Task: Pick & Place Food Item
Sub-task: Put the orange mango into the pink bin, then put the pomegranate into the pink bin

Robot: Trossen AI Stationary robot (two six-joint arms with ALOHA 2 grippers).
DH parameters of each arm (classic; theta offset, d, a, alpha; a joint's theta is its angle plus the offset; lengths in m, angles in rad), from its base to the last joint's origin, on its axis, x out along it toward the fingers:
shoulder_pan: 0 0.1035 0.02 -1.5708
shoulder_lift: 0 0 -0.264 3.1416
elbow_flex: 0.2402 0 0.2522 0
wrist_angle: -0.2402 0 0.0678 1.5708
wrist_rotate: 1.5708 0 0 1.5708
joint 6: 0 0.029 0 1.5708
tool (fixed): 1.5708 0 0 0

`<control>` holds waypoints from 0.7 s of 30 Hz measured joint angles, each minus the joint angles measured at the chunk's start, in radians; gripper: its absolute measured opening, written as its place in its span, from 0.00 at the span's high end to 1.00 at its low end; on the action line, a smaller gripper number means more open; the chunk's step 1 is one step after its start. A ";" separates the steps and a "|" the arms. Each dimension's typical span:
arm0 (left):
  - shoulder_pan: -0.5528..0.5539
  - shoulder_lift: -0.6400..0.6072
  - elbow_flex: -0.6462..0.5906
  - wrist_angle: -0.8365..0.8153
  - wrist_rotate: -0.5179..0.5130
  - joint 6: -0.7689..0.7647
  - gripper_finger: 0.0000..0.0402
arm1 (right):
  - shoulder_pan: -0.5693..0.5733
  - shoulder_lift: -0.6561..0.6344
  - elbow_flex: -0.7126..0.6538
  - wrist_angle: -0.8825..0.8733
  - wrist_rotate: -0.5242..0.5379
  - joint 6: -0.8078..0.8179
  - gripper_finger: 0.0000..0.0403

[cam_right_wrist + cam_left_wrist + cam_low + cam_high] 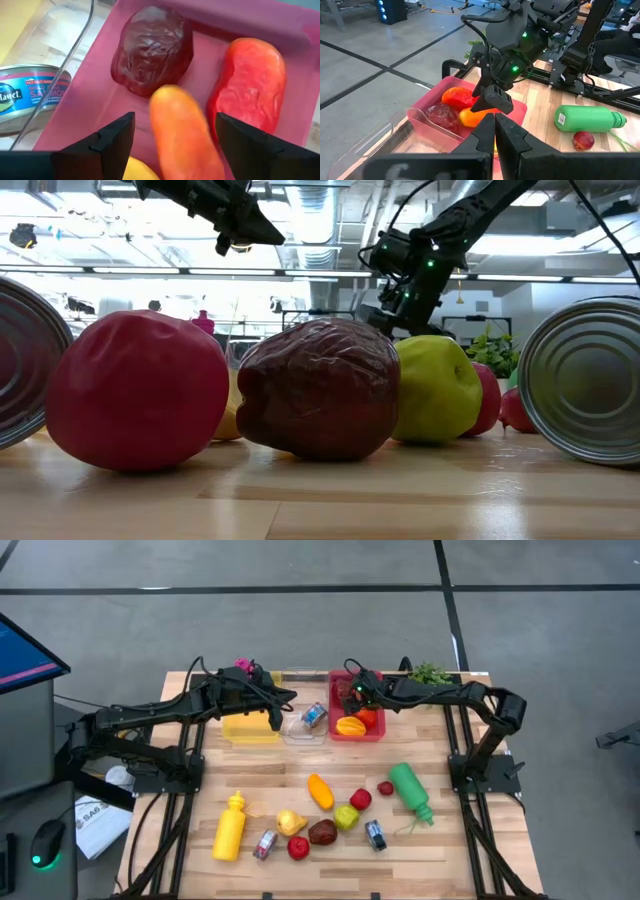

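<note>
My right gripper [176, 134] hangs open over the pink bin [300, 30] at the table's far edge. Its fingers stand on either side of an orange food item [182, 127] lying in the bin, with a gap showing to the one finger. A dark red item [152, 47] and a red one [250, 82] also lie in the bin. In the high view the right gripper [351, 695] is over the same bin [338, 676]. My left gripper [494, 126] is shut on nothing, above the yellow bin [250, 728], pointing toward the pink bin [432, 102].
A clear bin [303, 732] holding a can [314, 716] sits between the yellow and pink bins. Toward the near edge lie a yellow bottle [230, 828], a green bottle [410, 788], an orange item [320, 791], several fruits and two cans. A green plant [430, 672] stands at the far right corner.
</note>
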 joint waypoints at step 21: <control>0.000 0.000 0.000 0.000 0.000 0.000 1.00 | 0.008 -0.284 0.000 0.007 -0.036 -0.008 0.33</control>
